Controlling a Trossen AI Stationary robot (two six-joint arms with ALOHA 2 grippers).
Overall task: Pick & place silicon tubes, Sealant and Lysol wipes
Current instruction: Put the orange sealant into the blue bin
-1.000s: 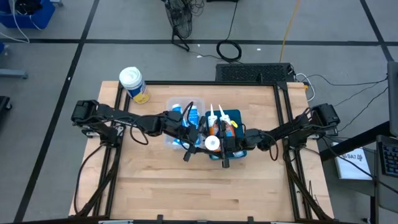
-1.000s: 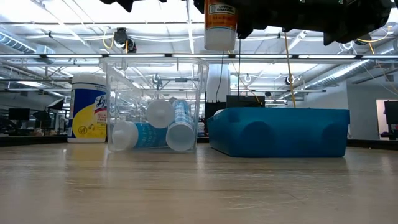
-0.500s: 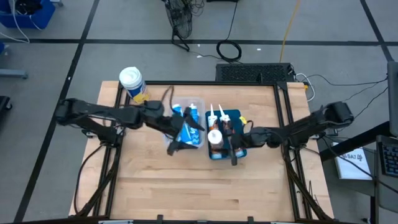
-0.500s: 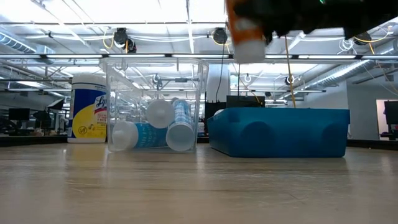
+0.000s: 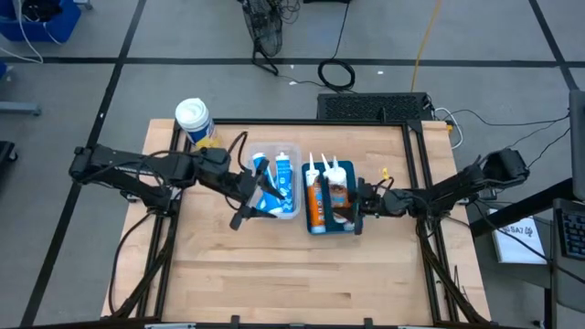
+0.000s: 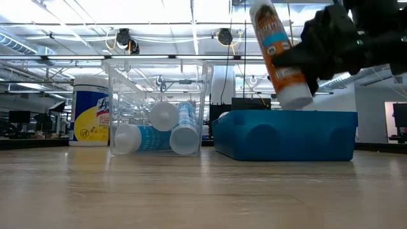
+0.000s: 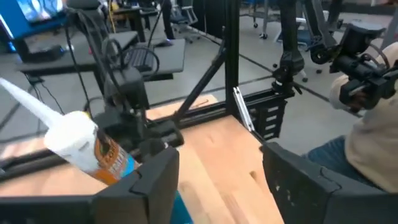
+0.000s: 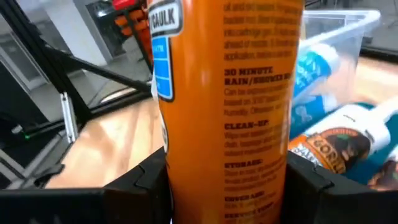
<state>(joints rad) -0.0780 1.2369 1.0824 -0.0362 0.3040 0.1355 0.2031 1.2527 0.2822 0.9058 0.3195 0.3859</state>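
My right gripper (image 5: 355,216) is shut on an orange sealant cartridge (image 6: 278,54) and holds it over the blue bin (image 6: 286,135). Other orange cartridges (image 5: 315,199) lie in that bin. My left gripper (image 5: 241,217) is open and empty by the near left corner of the clear bin (image 5: 274,183), which holds several blue tubes (image 6: 159,130). The Lysol wipes (image 5: 194,122), a canister with a white lid and yellow label, stand upright at the table's far left corner. My right gripper pinches the cartridge's orange body (image 8: 227,155) between its two fingers (image 8: 146,180), one on each side. The fingers come about level from the table's right and lie across it. The cartridge is lifted clear and tilted, with its flat base (image 6: 296,97) lowest, just above the blue bin's rim.
The clear bin and blue bin stand side by side at the table's middle. Bare wood (image 5: 292,274) lies between them and the near edge. A person (image 7: 373,124) sits beyond the table in the left wrist view.
My left gripper has drawn back toward the table's left edge, away from the cartridge. My right gripper has carried the cartridge toward the table's right, from between the bins to over the blue bin. The cartridge has gone from hanging upright to tilted and lower.
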